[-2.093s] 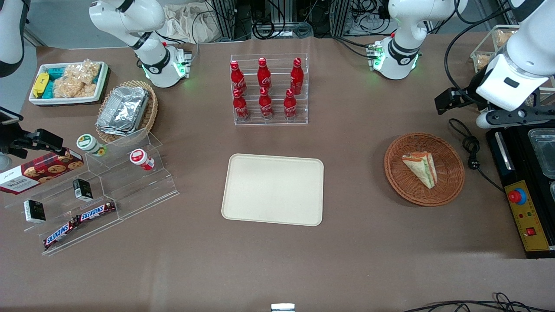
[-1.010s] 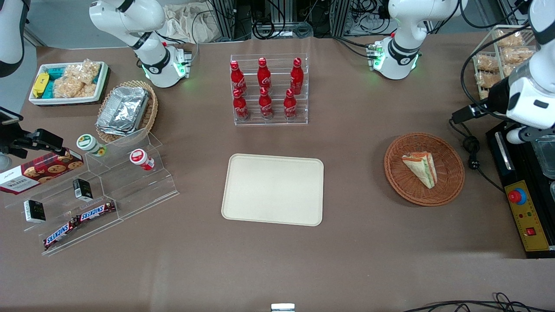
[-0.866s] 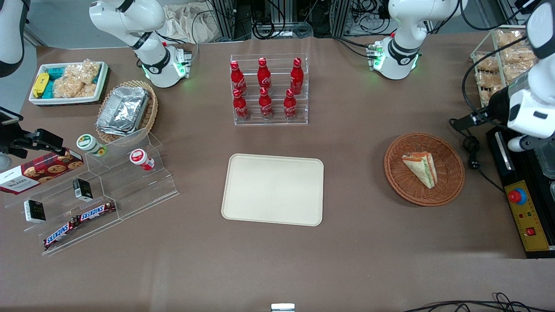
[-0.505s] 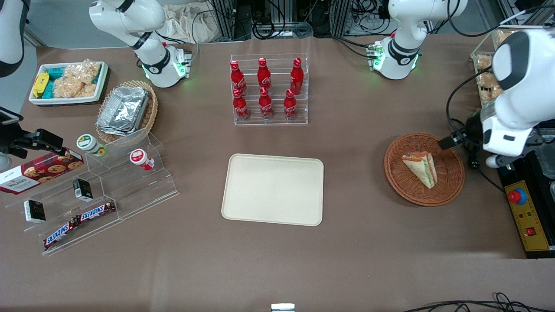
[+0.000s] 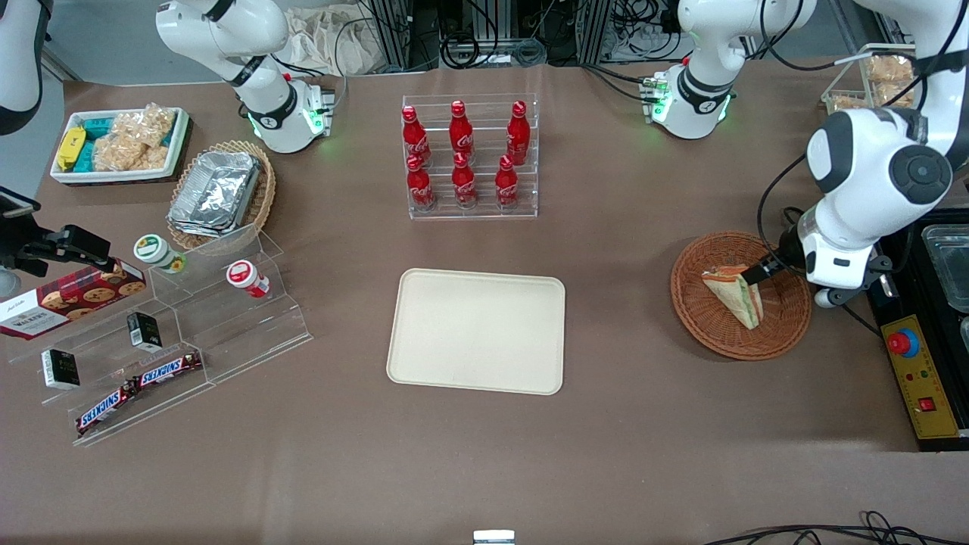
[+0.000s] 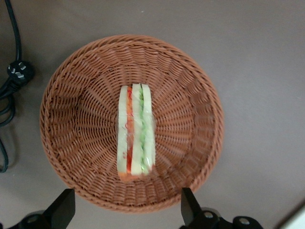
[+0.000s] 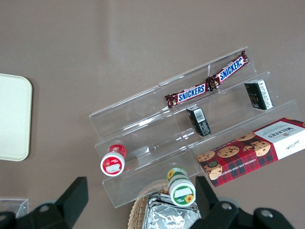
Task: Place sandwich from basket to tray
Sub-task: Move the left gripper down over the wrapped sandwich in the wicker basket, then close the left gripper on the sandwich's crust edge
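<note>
- My gripper (image 6: pixel 125 210) hangs above the basket (image 6: pixel 71 157), with its jaws spread wide and nothing between them.
- From my wrist camera, the two dark fingers (image 6: pixel 62 210) stand apart over the basket's rim, one to each side of the sandwich's (image 6: pixel 136 133) end; they touch neither it nor the wicker.
- The sandwich lies in the middle of the basket, on its side, so its orange-red and green layers show between pale bread under clear wrap.
- In the front view my gripper (image 5: pixel 757 272) is over the part of the basket (image 5: pixel 711 333) toward my end of the counter (image 5: pixel 484 469), well above the sandwich (image 5: pixel 734 294).
- The tray (image 5: pixel 477 331) sits flat on the counter, well apart from the basket, toward the parked arm's end, and has nothing on it.
- A rack of red bottles (image 5: pixel 462 159) stands farther from the front camera than the tray.
- A black cable with a plug (image 6: pixel 19 71) lies on the counter just beside the basket.
</note>
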You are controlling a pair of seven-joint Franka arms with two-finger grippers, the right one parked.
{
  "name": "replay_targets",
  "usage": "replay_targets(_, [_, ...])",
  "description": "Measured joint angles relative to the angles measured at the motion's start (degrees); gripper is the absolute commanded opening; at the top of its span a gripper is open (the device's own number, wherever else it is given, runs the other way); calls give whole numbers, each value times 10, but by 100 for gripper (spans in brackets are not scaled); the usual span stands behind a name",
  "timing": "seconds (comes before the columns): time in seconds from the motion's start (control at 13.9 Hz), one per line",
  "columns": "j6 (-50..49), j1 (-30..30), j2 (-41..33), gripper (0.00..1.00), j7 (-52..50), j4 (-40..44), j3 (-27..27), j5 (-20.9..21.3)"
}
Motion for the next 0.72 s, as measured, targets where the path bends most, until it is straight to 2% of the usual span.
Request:
replay_targets(0.36, [62,0,78,100,-16,-2,3,-43])
replay_targets(0.72, [92,0,119,100,-19,-2,3,-47])
